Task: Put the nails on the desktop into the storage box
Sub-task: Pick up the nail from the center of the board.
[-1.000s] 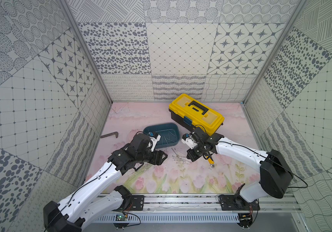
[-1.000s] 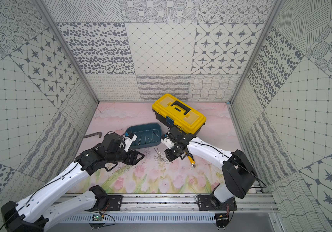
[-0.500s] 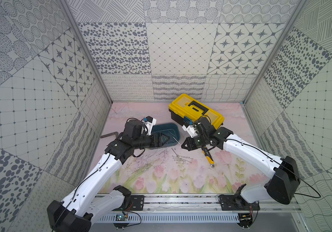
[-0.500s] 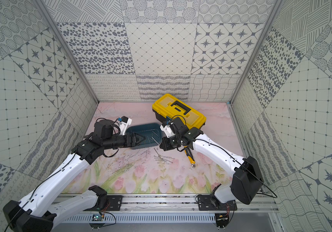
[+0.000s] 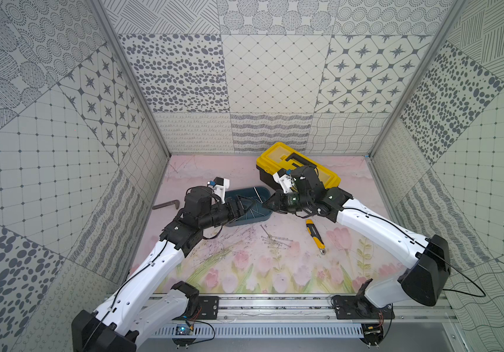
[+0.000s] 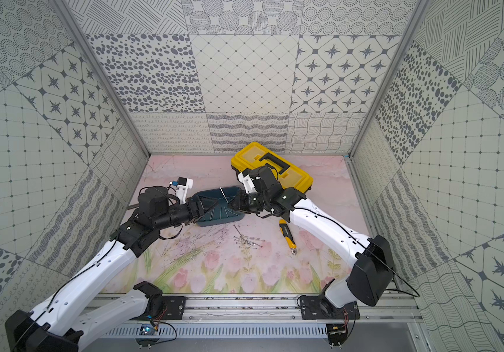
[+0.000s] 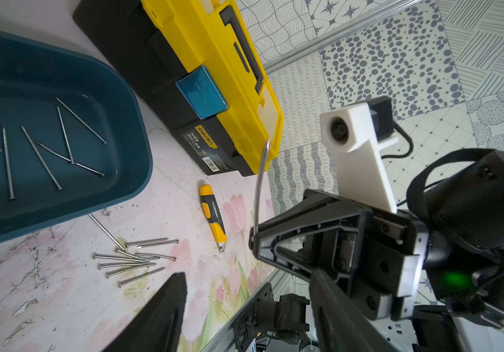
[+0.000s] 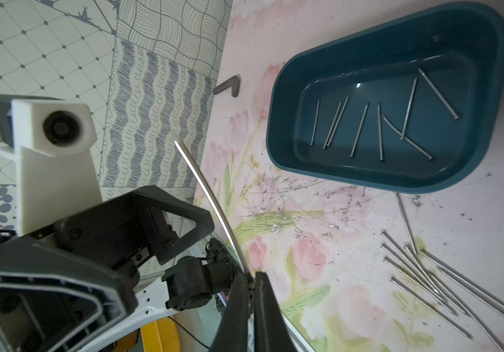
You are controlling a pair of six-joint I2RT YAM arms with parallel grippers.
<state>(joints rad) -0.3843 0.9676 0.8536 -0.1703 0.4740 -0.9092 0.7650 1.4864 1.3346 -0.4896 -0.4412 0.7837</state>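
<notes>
Two grippers face each other over the storage box (image 5: 253, 220) in both top views: the left gripper (image 5: 242, 206) has its jaws apart and empty, and the right gripper (image 5: 268, 204) has its jaws closed. The loose nails (image 5: 275, 242) lie on the desktop (image 5: 244, 274) near the box.

Left wrist view: the boxed nails (image 7: 40, 152) rest on the box floor, and the left fingers (image 7: 165, 307) stand wide apart.

Right wrist view: the right jaws pinch a single nail (image 8: 208, 195) by one end, and it is raised clear of the desktop.
</notes>
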